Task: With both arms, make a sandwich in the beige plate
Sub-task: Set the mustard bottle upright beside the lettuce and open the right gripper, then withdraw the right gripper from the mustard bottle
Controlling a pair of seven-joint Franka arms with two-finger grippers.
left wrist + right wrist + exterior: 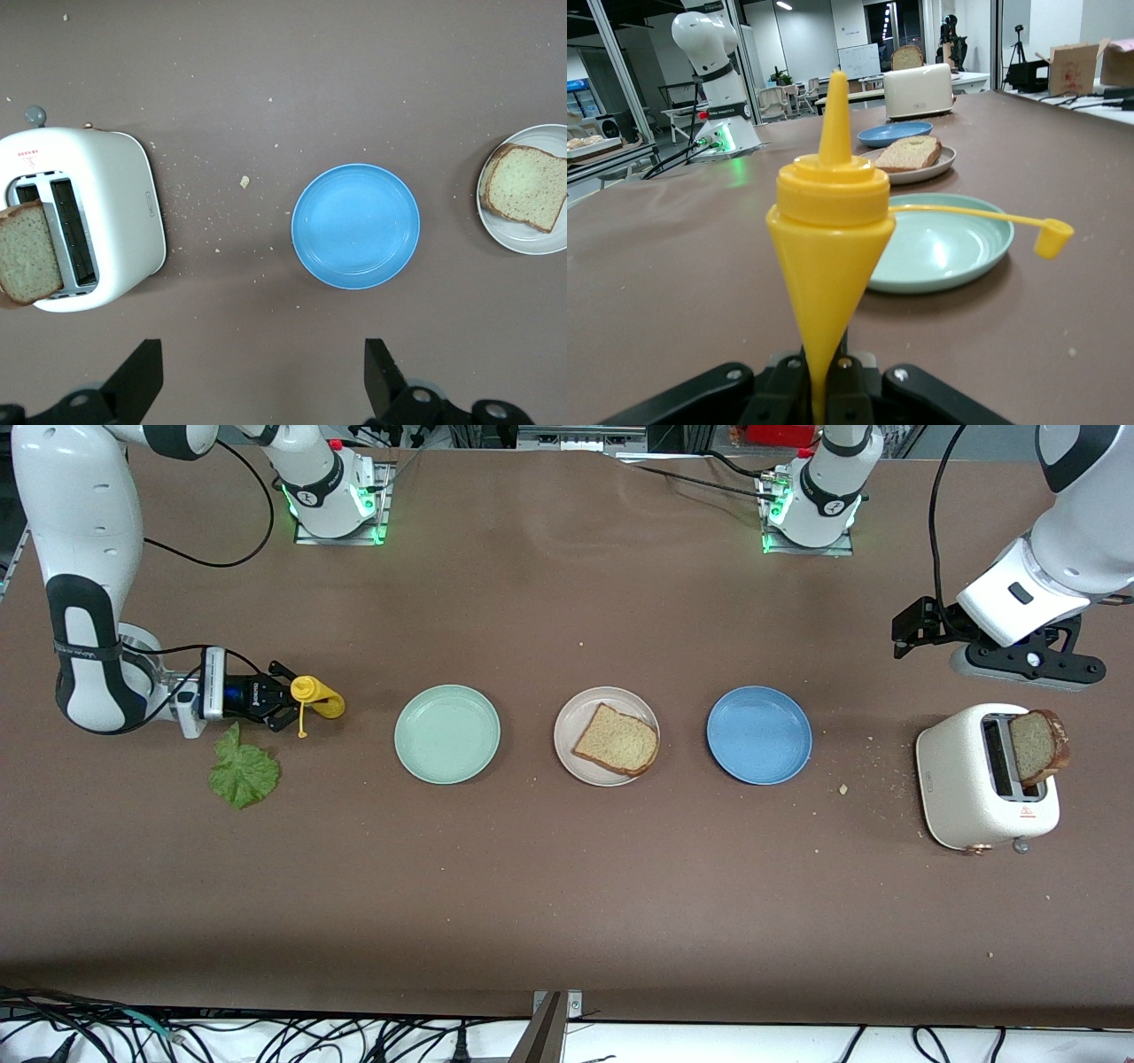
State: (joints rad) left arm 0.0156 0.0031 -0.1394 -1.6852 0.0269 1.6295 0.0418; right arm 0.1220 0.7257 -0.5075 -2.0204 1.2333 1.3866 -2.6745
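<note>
The round pale beige plate [606, 735] sits on the brown table [567, 886] between a mint-green plate [447, 733] and a blue plate [759, 734], and it already carries one square tan bread slice [617, 740]. The crinkled green lettuce leaf [243, 772] lies on the table toward the right arm's end, nearer the front camera than the right gripper [285, 704]. That gripper, low above the table just beside the leaf, has its fingers closed on a yellow cone-shaped squeeze bottle [830, 257] with its cap hanging open on a strap. A second bread slice [1038, 746] stands up out of a white two-slot toaster [983, 779] at the left arm's end. The left gripper [261, 372] hangs above the table between the toaster and the blue plate, its fingers spread wide and empty. The base slice seems done, so the filling step looks in hand: the right arm would need to carry the bottle to the beige plate, then fetch the lettuce, while the left descends onto the toaster slice.
</note>
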